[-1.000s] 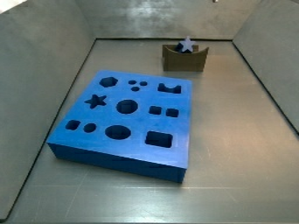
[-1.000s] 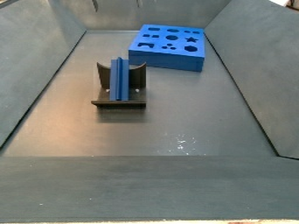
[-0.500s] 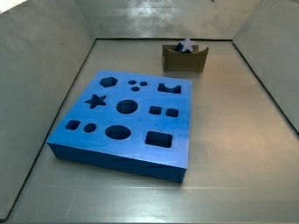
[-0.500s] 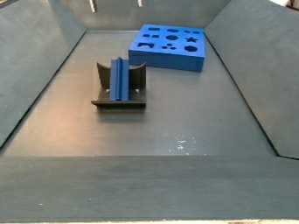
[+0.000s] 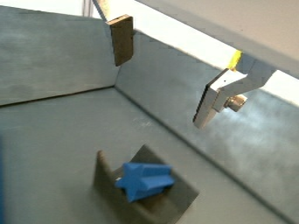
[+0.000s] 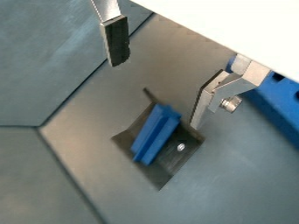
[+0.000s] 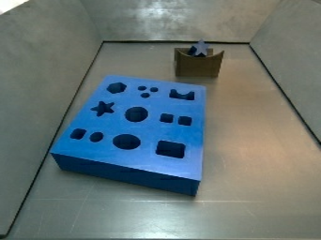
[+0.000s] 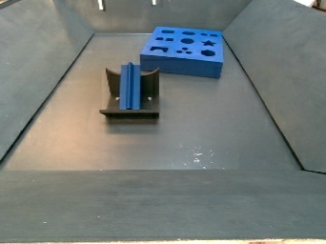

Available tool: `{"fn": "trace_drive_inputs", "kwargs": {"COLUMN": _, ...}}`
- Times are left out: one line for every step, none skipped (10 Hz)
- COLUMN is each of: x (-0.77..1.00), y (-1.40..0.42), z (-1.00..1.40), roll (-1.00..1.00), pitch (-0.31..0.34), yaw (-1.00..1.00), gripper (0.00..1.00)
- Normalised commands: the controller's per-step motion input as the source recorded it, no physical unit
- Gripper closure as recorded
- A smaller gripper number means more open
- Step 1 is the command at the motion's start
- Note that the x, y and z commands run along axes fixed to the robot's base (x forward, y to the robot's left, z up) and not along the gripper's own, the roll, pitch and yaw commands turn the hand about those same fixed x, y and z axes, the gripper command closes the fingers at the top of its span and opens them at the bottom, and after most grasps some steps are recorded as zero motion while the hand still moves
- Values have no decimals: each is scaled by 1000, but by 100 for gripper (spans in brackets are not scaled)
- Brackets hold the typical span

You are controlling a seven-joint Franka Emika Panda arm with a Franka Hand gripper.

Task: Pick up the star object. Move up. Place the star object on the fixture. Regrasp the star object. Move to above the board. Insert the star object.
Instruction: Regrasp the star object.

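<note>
- The large thick blue square board with star, round, square and hexagon cut-outs lies flat on the grey floor, filling the left and centre of a side view; in a side view it sits at the upper centre, well apart from the fixture.
- The small dark olive-brown fixture stands at the upper right of a side view, near the back wall; in a side view it stands left of centre.
- The small blue ridged star object rests in the fixture's notch, lying lengthwise along it; in a side view only its star-shaped end shows above the fixture.
- In both wrist views the star object lies in the fixture, untouched.
- The hand hangs above the fixture, its silver fingers spread wide and holding nothing.
- In one side view only the fingertips show at the top edge.
</note>
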Motion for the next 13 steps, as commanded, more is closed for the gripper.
{"fn": "trace_drive_inputs", "kwargs": {"x": 66, "y": -33, "z": -17, "roll": 1000, "pitch": 55, "yaw": 57, "gripper": 0}}
{"fn": "trace_drive_inputs", "kwargs": {"x": 75, "y": -35, "z": -15, "roll": 1000, "pitch": 66, "yaw": 62, "gripper": 0}}
{"fn": "trace_drive_inputs", "kwargs": {"x": 94, "y": -40, "z": -19, "roll": 1000, "pitch": 103, "yaw": 80, "gripper": 0}}
{"fn": "trace_drive_inputs", "kwargs": {"x": 101, "y": -43, "z": -21, "roll": 1000, "pitch": 121, "yaw": 93, "gripper": 0}}
{"fn": "trace_drive_inputs", "kwargs": {"x": 108, "y": -48, "z": -22, "roll": 903, "pitch": 158, "yaw": 129, "gripper": 0}}
{"fn": "trace_drive_inputs", "kwargs": {"x": 109, "y": -50, "z": -20, "roll": 780, "pitch": 155, "yaw": 138, "gripper": 0}}
{"fn": "trace_drive_inputs", "kwargs": {"x": 111, "y": -50, "z": -24, "roll": 531, "pitch": 138, "yaw": 158, "gripper": 0}}
{"fn": "trace_drive_inputs", "kwargs": {"x": 103, "y": -39, "z": -17, "roll": 315, "pitch": 114, "yaw": 176, "gripper": 0}}
{"fn": "trace_drive_inputs", "kwargs": {"x": 92, "y": -31, "z": -10, "roll": 226, "pitch": 83, "yaw": 181, "gripper": 0}}
{"fn": "trace_drive_inputs", "kwargs": {"x": 34, "y": 73, "z": -1000, "roll": 281, "pitch": 13, "yaw": 146, "gripper": 0}}
{"fn": "trace_drive_inputs", "kwargs": {"x": 36, "y": 71, "z": -1000, "roll": 266, "pitch": -8, "yaw": 142, "gripper": 0}}
{"fn": "trace_drive_inputs", "kwargs": {"x": 44, "y": 60, "z": -1000, "roll": 226, "pitch": -30, "yaw": 121, "gripper": 0}}
{"fn": "trace_drive_inputs", "kwargs": {"x": 51, "y": 54, "z": -1000, "roll": 182, "pitch": -40, "yaw": 103, "gripper": 0}}
